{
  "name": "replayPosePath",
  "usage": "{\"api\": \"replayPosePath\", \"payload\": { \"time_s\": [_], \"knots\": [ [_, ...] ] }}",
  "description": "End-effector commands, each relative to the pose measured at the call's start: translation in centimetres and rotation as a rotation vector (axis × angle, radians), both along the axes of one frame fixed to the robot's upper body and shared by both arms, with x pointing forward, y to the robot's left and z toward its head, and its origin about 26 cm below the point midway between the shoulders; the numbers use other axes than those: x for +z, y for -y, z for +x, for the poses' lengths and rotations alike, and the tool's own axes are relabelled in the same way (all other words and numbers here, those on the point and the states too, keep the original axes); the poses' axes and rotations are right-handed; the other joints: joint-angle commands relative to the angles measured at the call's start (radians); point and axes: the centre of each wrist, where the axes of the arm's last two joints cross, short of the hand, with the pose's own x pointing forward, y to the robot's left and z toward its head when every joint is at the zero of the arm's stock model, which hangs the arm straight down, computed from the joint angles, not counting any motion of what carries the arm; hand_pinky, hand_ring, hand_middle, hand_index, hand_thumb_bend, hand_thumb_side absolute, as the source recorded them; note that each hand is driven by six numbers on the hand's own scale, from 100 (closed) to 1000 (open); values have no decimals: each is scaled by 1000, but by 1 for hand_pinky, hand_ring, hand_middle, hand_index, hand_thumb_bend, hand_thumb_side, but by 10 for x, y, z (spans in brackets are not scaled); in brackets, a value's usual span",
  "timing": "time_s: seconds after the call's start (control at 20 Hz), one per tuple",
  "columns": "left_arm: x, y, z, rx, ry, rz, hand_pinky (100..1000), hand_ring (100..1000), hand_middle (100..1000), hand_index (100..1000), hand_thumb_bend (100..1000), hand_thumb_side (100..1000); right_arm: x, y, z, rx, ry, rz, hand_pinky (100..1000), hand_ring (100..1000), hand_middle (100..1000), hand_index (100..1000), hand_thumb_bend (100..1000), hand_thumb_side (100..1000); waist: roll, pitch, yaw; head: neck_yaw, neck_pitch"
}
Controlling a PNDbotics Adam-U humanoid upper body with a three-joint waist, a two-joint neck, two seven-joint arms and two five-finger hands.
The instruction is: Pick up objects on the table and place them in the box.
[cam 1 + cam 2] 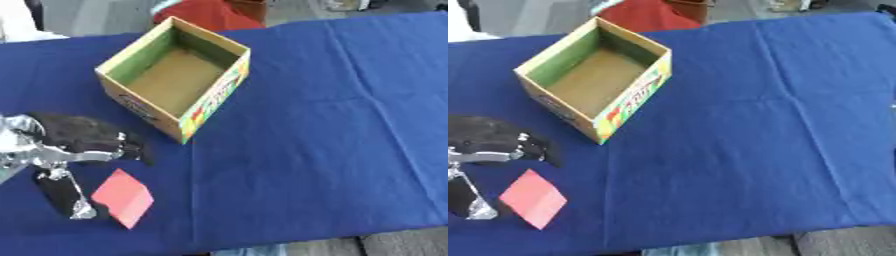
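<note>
A flat red block [123, 198] lies on the blue cloth near the front left. My left hand [77, 136], black with silver joints, hovers just left of it and is open. Its fingers [131, 148] reach right above the block and its thumb [68, 196] points down along the block's left side. Nothing is held. The open cardboard box [216, 98], with green inner walls and a printed side, stands at the back left, turned at an angle, with nothing showing inside. My right hand shows in neither view.
The blue cloth [324, 140] covers the whole table. Its front edge runs along the bottom, with floor showing at the lower right [402, 245]. Something red [206, 15] sits beyond the far edge behind the box.
</note>
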Motion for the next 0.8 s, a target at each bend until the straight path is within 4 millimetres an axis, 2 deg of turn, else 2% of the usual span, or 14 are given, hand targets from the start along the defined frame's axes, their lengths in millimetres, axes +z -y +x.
{"api": "replayPosePath", "payload": {
  "time_s": [0.05,0.5,0.8],
  "knots": [
    [2,0,0,21,26,16,883,936,898,943,408,146,8,0,-4,3,26,-12,686,742,852,774,100,999,-1,-11,-2,4,-2],
    [-19,6,15,37,4,38,880,938,903,942,401,154,7,0,-4,5,23,-6,685,742,852,773,100,1000,-4,-8,-4,8,-4],
    [-27,11,20,23,15,51,842,912,851,919,378,144,7,-1,-4,5,20,-1,684,741,853,773,100,1000,-5,-6,-3,7,-7]
  ]
}}
